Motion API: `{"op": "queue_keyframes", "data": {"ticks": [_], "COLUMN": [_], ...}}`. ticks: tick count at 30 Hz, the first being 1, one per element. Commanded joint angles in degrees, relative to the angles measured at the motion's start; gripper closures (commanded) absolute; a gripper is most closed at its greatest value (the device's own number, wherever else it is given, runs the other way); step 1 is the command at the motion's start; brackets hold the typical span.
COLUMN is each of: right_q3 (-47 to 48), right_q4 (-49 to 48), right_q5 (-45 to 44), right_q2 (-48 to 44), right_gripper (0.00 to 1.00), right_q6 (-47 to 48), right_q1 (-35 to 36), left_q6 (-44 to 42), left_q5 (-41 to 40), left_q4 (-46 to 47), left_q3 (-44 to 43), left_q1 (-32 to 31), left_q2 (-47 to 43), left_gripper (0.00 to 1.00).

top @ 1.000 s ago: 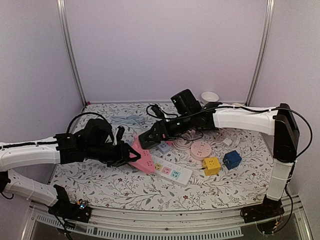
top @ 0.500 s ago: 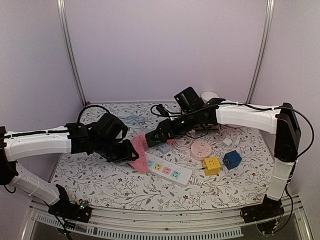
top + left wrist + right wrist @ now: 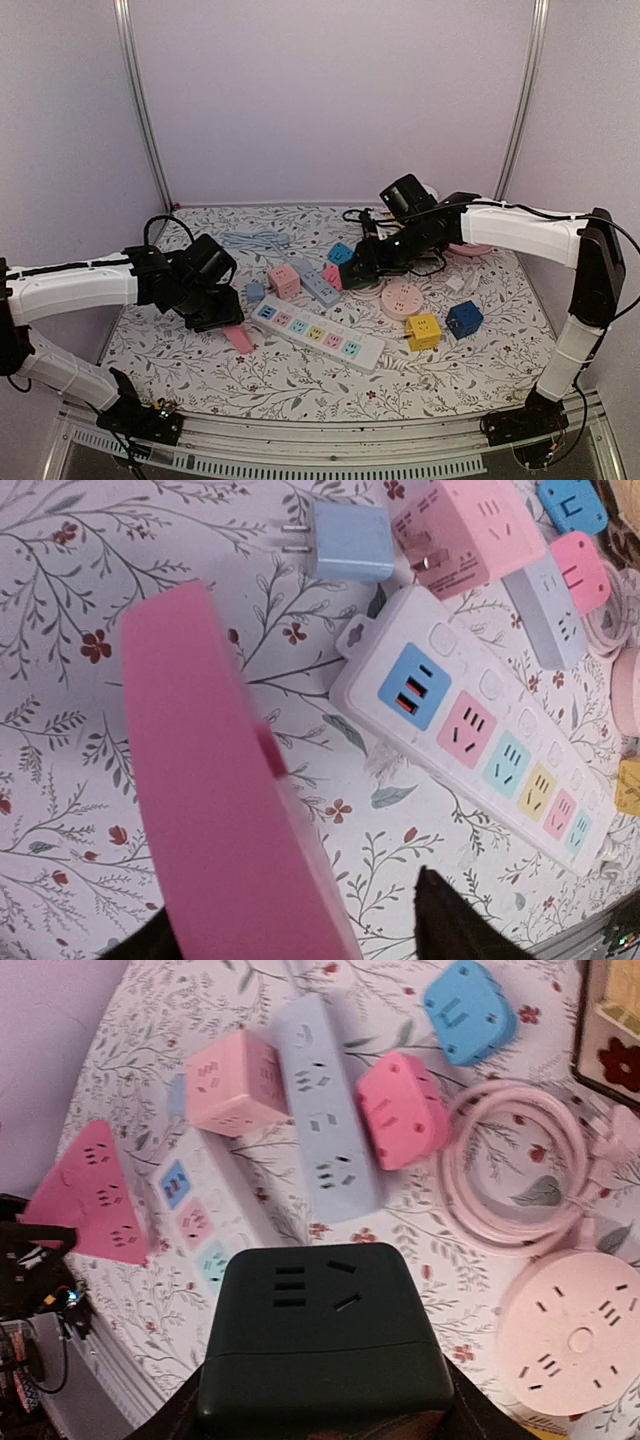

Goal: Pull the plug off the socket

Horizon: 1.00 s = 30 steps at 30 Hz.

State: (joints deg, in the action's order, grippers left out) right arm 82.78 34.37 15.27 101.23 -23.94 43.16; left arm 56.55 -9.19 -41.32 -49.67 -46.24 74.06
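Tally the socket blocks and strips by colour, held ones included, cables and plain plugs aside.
Pink: 4 (pink triangle, pink cube, pink block, round socket)
Blue: 2 (blue block, blue cube)
Grey-blue: 1 (short strip)
White: 1 (long strip)
Yellow: 1 (yellow cube)
Black: 1 (black block)
Total: 10

Plain lilac walls [image 3: 330,100] and aluminium corner posts [image 3: 140,110] enclose an evenly lit table under a floral-print cloth [image 3: 250,378].
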Motion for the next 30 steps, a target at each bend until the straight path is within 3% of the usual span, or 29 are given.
{"op": "queue_keyframes", "data": {"ticks": [1,3,11,13,16,19,23,26,30], "right_q3": [-7.28,-7.96,-14.25,-18.06,-26.30,-39.18,-53.70,-63.35,-69.88], "right_q4": [-4.32,-4.62,-6.12,-7.76,-14.95,-32.05,-51.07,-67.80,-84.53], "right_q5": [-4.34,-6.31,-13.98,-19.97,-29.35,-32.85,-31.01,-32.21,-33.13], "right_q2": [-4.45,-6.12,-17.32,-21.25,-28.05,-38.65,-46.15,-44.37,-33.58], "right_gripper": [0.16,0.00,0.01,0.01,0.01,0.01,0.04,0.04,0.04], "right_q6": [1.02,1.71,2.65,3.17,6.20,12.35,17.07,20.26,21.19], "right_q1": [-2.93,-3.44,-10.18,-12.31,-16.45,-21.90,-31.26,-35.22,-38.01], "left_q6": [-1.69,-2.14,-4.74,-7.44,-11.40,-17.00,-24.37,-35.34,-40.22], "left_q5": [-0.61,-1.41,-9.66,-8.22,-4.71,-2.34,-6.17,-5.15,-3.58], "left_q4": [1.23,-0.48,-12.04,-10.11,-2.65,8.69,22.67,41.05,61.22], "left_q3": [0.70,0.08,-8.53,-7.87,-4.56,-0.30,7.04,17.73,28.79], "left_q1": [3.68,4.74,7.10,11.77,19.52,24.54,29.64,33.36,40.33], "left_q2": [-4.88,-6.29,-10.07,-11.59,-14.19,-15.86,-17.24,-19.01,-20.86], "left_gripper": [0.04,0.03,0.03,0.03,0.03,0.03,0.03,0.03,0.03]}}
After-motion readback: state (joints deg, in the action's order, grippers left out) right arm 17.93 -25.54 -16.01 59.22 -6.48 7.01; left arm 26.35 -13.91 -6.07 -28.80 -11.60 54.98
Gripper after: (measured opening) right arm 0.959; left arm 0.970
